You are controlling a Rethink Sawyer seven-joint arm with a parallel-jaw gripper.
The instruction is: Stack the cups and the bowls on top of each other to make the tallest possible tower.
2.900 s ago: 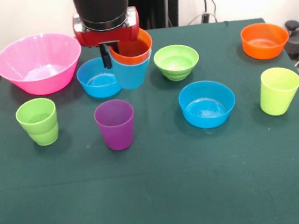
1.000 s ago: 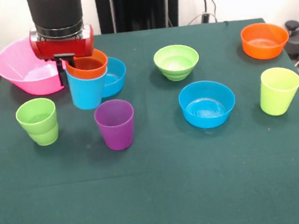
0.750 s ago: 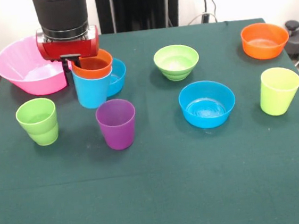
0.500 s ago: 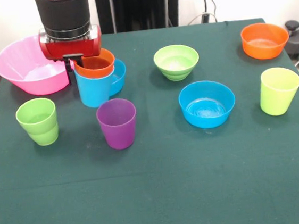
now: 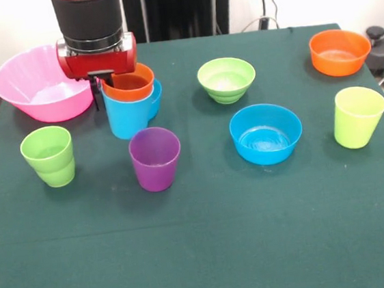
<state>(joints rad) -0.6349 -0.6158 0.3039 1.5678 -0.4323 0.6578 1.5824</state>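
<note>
We see the end effector (image 5: pixel 106 92) clamped on the rim of an orange cup (image 5: pixel 128 83) nested in a light blue cup (image 5: pixel 126 114). The upright purple cup (image 5: pixel 155 159) stands on the tabletop (image 5: pixel 256 227), just right of and nearer the camera than the held pair.

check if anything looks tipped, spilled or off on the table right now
The purple cup stands on the table close to the light blue cup, which hangs from the end effector with the orange cup nested inside. Nothing is spilled or damaged; the other cups and bowls sit upright.
</note>
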